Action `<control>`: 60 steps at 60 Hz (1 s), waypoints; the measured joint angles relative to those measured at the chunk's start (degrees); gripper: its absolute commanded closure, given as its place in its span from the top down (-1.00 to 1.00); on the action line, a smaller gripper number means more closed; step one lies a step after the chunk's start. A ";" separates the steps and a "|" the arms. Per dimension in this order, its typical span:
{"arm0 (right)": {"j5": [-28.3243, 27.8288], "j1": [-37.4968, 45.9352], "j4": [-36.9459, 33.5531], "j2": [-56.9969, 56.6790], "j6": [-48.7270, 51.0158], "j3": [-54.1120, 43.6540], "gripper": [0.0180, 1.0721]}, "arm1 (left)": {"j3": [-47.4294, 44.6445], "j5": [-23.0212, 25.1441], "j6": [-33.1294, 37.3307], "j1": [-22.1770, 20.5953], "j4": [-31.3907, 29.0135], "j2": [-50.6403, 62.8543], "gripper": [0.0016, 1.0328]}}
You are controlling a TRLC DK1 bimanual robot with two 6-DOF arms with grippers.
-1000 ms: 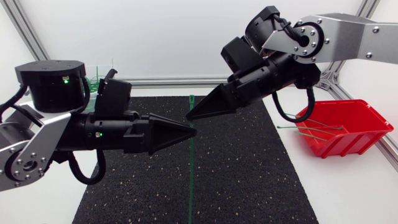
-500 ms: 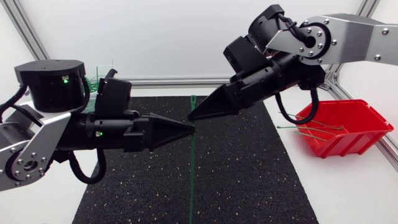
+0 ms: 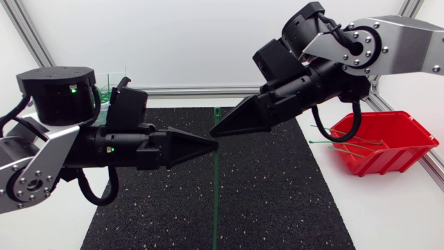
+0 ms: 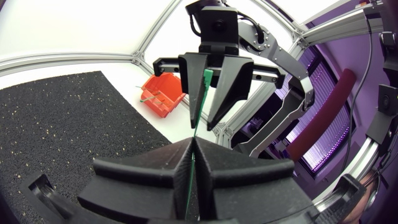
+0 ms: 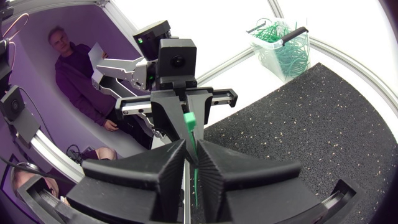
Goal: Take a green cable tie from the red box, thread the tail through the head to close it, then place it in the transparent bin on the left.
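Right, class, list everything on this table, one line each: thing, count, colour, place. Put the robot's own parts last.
table: one, white, under everything
mat: one, black speckled, middle of the table
red box: one, red, on the table right of the mat
spare ties: a few, green, in the red box, ends poking over its rim
transparent bin: one, clear, beyond the mat's far left corner
tangled ties: many, green, inside the transparent bin
cable tie: one, green, over the mat's middle, held by both pairs of jaws
left arm: one, silver-grey and black, from the left, jaws shut on the cable tie
right arm: one, same colours, from the right, jaws shut on the cable tie
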State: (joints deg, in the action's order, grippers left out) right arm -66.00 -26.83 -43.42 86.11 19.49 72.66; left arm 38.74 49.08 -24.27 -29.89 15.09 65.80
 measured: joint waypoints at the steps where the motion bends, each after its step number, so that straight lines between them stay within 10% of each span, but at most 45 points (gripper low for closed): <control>1: 0.00 0.09 0.04 -0.22 -0.02 -0.24 -0.07 | 0.02 0.00 0.00 0.00 -0.02 0.00 -0.92; 36: 0.24 1.16 1.75 -2.51 4.42 -8.87 0.06 | 0.00 0.42 -1.27 0.22 -0.02 -0.66 -0.92; 60: 1.66 -1.73 7.87 -1.99 4.26 -10.47 -0.72 | 0.02 0.42 -1.27 0.22 -0.02 -0.66 -0.91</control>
State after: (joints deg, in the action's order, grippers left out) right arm -64.34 -28.56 -35.55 84.12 23.75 62.19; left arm 38.76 49.50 -25.54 -29.67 15.07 65.14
